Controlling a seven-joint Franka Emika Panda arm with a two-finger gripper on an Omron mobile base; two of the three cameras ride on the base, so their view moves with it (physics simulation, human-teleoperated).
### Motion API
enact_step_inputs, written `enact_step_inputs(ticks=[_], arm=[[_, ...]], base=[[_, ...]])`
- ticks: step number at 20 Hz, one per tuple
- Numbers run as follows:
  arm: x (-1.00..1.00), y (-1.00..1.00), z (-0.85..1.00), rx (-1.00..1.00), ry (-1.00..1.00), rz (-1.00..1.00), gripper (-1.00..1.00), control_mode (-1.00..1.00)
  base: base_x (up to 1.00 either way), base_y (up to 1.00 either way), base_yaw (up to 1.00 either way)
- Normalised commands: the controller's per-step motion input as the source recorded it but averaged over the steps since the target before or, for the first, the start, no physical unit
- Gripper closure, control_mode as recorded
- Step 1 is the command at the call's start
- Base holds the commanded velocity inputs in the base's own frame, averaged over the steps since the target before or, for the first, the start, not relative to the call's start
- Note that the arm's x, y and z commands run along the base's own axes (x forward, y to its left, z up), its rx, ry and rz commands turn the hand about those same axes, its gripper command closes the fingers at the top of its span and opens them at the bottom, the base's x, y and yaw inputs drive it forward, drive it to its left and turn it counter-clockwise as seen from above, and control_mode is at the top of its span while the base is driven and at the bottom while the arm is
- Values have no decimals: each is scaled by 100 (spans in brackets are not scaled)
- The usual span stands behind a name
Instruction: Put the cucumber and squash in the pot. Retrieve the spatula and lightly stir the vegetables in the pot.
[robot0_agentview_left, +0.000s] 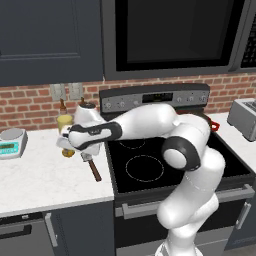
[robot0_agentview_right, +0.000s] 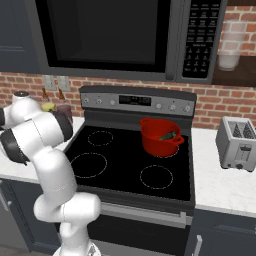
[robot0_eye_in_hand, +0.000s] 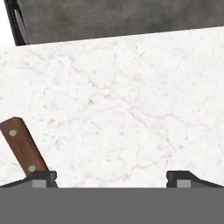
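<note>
Spatula judged light, stiff, thin; best taken mid-handle, left of stove. Gripper jaws wide, nothing held.

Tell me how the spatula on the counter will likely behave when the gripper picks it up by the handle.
The spatula looks rigid, so it shouldn't flop. Its slim wooden handle lies flat on the white counter, so it probably won't roll. The metal blade may make it tip blade-down in the open gripper.

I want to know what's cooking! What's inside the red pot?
The pot on the stove holds something dark green, probably the cucumber. Its wall hides the bottom, so the squash can't be confirmed.
</note>
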Motion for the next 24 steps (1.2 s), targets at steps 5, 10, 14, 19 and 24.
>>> enact_step_inputs(ticks=[5,10,14,19,24], arm=[[46,15,-12,-3,0,0,-100,-100],[42,1,-27,0,0,0,-100,-100],[33,10,-39,0,0,0,-100,-100],[25,12,-36,-1,-1,0,-100,-100],[30,20,-15,-1,-5,0,-100,-100]], base=[[0,0,0],[0,0,0],[0,0,0],[0,0,0],[0,0,0]])
